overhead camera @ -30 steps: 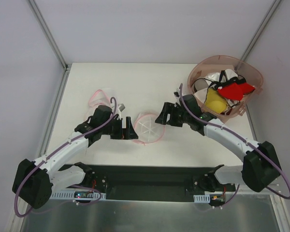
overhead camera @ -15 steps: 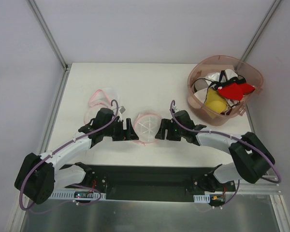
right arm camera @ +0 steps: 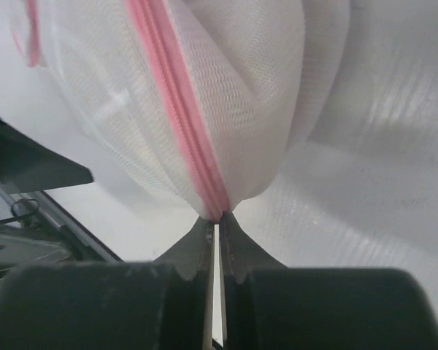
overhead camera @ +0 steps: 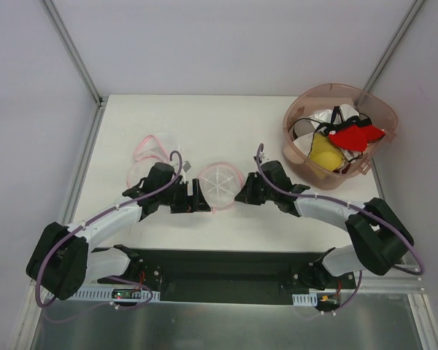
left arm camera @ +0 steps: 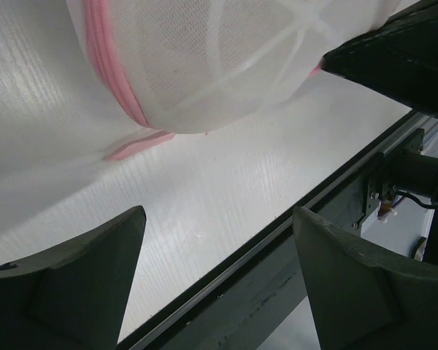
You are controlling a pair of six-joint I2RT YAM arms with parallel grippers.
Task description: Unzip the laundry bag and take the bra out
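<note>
Top external view: the small round white mesh laundry bag with a pink zipper rim [overhead camera: 219,184] sits mid-table between the left gripper [overhead camera: 196,197] and the right gripper [overhead camera: 242,192]. Its ribbed face is up, and being round it shows no clear long axis.

Left wrist view: the left fingers [left arm camera: 80,284] are spread wide and hold nothing, with the bag just beyond them.

Right wrist view: the right fingers [right arm camera: 193,248] are pinched tight on the pink zipper seam [right arm camera: 177,109], which runs away up-left. The mesh looks light, limp and slippery, so the firmer rim is probably the best hold.
</note>
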